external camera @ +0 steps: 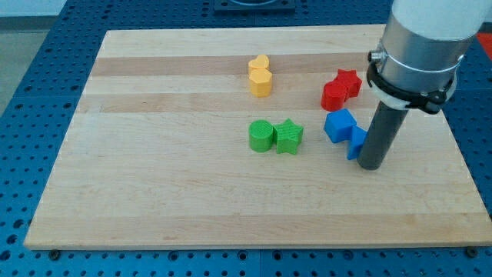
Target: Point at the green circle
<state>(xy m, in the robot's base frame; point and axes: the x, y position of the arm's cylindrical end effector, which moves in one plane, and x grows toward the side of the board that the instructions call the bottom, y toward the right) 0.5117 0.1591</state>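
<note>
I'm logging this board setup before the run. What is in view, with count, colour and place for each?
green circle: 1, green, board centre, touching the star on its right
green star: 1, green, just to the view's right of the circle
yellow blocks: 2, yellow, above centre, touching; upper looks heart-shaped, lower roughly hexagonal
red blocks: 2, red, upper right, touching; the right one looks star-shaped
blue blocks: 2, blue, right of centre; the second is partly hidden behind the rod
wooden board: 1, light wood, fills most of the view
perforated table: 1, blue, around the board
my tip: 1, dark rod end, on the board beside the blue blocks, well to the view's right of the green circle
</note>
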